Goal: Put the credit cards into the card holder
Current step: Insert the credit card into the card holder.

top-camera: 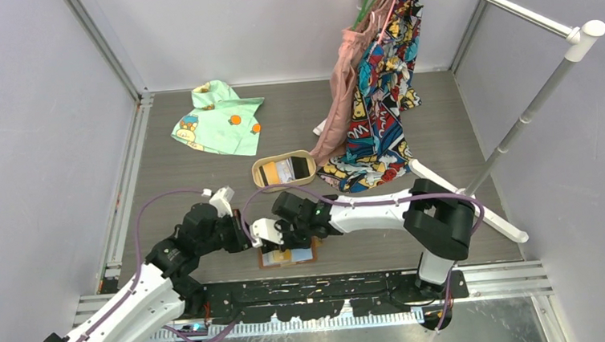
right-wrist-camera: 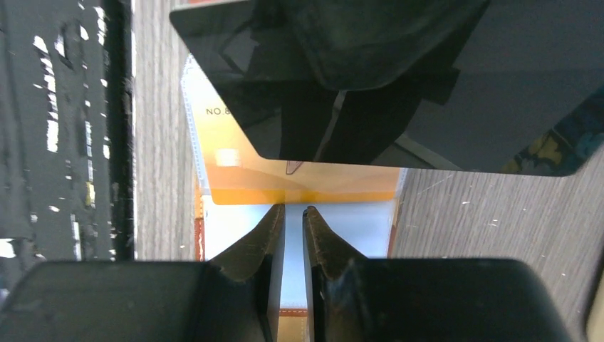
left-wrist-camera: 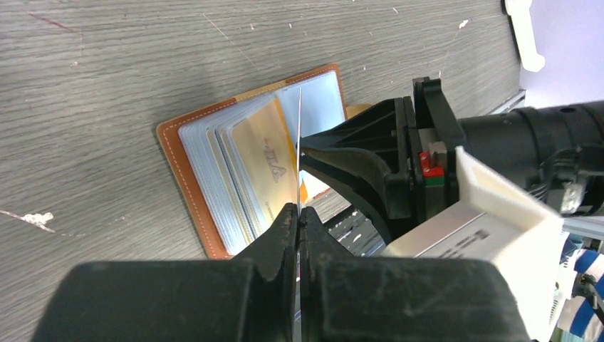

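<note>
- Table (top-camera: 163,173): grey wood-grain top, scuffed, with pale scratches and a white chip showing in the left wrist view; metal rails (top-camera: 128,191) run along its left edge and near edge in the top view
- Walls (top-camera: 38,117): plain pale panels closing in the left, back and right of the top view
- Card holder (left-wrist-camera: 171,142): brown leather with light stitching; lies open and flat on the table at lower centre of the top view, under both grippers; a stack of clear sleeves fans up from it; an orange card (left-wrist-camera: 263,157) sits in a sleeve
- Left gripper (left-wrist-camera: 299,214): jaws pinched tight on a thin card seen edge-on, held upright over the open holder
- Dark card (right-wrist-camera: 427,85): that same sheet seen face-on from the right wrist; glossy, round-cornered, filling the upper part of that frame; its true colour cannot be told
- Right gripper (right-wrist-camera: 292,211): jaws a narrow slit apart over the sleeves; nothing seen between the tips
- Tan oval tray (top-camera: 257,172): centre of the top view, apart from the holder; more cards (top-camera: 283,171) inside
- Green shirt (top-camera: 219,120): flat on the table, upper left of centre
- Garment rack (top-camera: 504,0): white bar crossing the upper right; hanging clothes (top-camera: 381,77), pink and comic-print, reach the table
</note>
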Available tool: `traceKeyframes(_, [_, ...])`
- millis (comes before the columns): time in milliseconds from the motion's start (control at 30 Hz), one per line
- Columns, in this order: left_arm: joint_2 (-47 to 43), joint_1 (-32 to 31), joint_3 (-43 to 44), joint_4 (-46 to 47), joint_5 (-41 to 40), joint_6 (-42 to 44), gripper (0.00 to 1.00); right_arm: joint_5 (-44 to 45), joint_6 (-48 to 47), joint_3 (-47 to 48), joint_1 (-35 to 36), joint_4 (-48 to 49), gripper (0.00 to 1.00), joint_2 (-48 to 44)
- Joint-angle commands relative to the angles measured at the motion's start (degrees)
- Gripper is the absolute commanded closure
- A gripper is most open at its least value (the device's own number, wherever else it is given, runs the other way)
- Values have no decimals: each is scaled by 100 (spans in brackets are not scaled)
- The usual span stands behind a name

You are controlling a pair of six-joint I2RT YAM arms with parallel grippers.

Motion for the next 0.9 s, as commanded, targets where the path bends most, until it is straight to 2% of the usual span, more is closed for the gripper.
traceKeyframes(0, [25,30,116,230,211,-54,100,-1022,375,413,-431,-305,78,-246])
traceKeyframes(100, [10,26,-5,572,376,-290,100,-1828,6,527,-893,-936,77,-512])
traceKeyframes(167, [48,29,-180,983,517,-532,100,-2041,-463,419,-1012,-1189,76,-703])
traceKeyframes(333, [425,30,-439,1762,726,-902,100,-2015,-1188,135,-997,-1308,72,-827])
traceKeyframes(467, [729,30,-355,1868,761,-903,100,-1942,-1313,1,-794,-1192,72,-778])
traceKeyframes(600, [941,25,-387,2094,829,-991,100,-1276,-1513,-90,-514,-1047,72,-559])
traceKeyframes(867, [1225,24,-427,2143,853,-1000,100,-981,-1812,-229,-466,-1036,74,-394])
